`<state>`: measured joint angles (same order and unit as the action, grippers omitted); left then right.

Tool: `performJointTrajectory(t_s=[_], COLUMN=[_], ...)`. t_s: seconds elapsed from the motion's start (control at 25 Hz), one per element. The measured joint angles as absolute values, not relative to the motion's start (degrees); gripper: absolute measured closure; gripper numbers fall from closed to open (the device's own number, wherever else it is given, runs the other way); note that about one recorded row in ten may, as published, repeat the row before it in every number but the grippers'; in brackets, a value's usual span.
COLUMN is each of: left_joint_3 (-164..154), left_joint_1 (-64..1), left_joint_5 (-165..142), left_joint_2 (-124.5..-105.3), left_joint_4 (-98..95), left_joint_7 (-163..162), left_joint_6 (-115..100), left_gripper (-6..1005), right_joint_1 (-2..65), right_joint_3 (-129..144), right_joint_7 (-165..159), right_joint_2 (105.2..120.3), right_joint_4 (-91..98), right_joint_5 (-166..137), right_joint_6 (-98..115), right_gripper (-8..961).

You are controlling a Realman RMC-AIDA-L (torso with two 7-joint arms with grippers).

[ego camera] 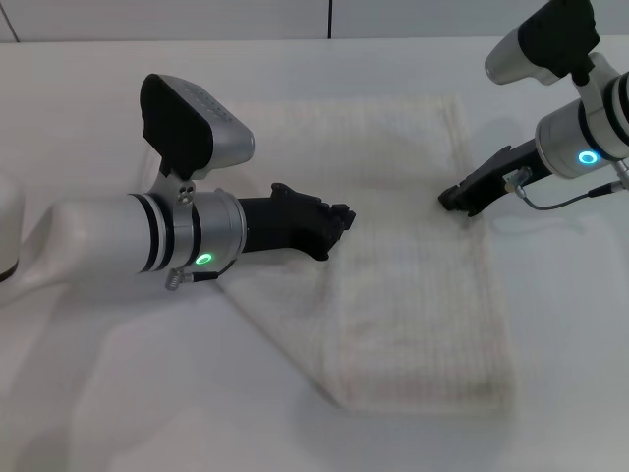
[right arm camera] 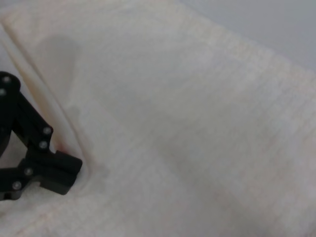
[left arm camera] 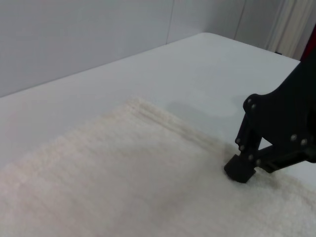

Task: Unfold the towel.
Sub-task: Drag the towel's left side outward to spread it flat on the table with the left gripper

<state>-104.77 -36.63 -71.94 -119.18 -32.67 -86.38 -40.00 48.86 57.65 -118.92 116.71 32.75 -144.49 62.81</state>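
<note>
Two grippers noted at work over one towel [ego camera: 413,246], spread on white counter [ego camera: 118,393]. Towel cream-white, faintly ribbed, lying across counter centre and running toward the near right; hemmed far edge visible in left wrist view [left arm camera: 163,118]. Near-left portion appears doubled over, with a diagonal folded edge running from beneath the left arm to the near corner. Left gripper [ego camera: 339,221] positioned over the towel's left-centre, low above or touching the cloth; contact not determinable. In right wrist view, left gripper [right arm camera: 61,173] seen pressed against a raised ridge of cloth at the fold; fingers appear closed together, though actual hold on fabric not confirmable. Right gripper [ego camera: 454,200] down at the towel's right edge, roughly mid-length, tip meeting the hem. In left wrist view, right gripper [left arm camera: 240,170] seen with tip resting on the towel's border; fingers appear drawn together, grasp of cloth not confirmable.
</note>
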Motion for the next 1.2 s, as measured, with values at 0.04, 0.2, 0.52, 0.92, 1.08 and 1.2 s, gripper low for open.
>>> performJointTrajectory(t_s=[0.04,0.2,0.52,0.92,1.08,1.2], left_joint_3=[-105.0,-105.3,-105.3,-101.9,-93.8,-87.4], left_joint_1=[-36.6,-36.7,-35.6,-27.5,-22.3,-19.8], left_joint_5=[-72.0,-72.0,-72.1,-74.4,-79.2,-82.4], left_joint_2=[-119.18,-119.18,-119.13,-117.5,-117.55,-117.5], left_joint_4=[-32.7,-32.7,-34.5,-43.0,-47.1,-48.3], left_joint_7=[-86.4,-86.3,-85.6,-84.9,-81.3,-80.5], left_joint_6=[-40.0,-40.0,-40.5,-44.9,-55.2,-62.4], left_gripper=[911,962,988,999,999,999], right_joint_1=[48.9,48.9,48.9,48.7,48.8,48.9], right_joint_3=[57.7,57.7,57.7,57.5,57.4,57.4], right_joint_7=[-118.9,-118.9,-118.9,-119.1,-119.2,-119.3], right_joint_2=[116.72,116.71,116.71,116.71,116.71,116.71], right_joint_4=[32.7,32.7,32.7,32.9,33.1,33.1], right_joint_5=[-144.5,-144.5,-144.5,-144.5,-144.5,-144.5], right_joint_6=[62.8,62.8,62.7,62.7,62.7,62.7], right_gripper=[954,954,954,954,954,954])
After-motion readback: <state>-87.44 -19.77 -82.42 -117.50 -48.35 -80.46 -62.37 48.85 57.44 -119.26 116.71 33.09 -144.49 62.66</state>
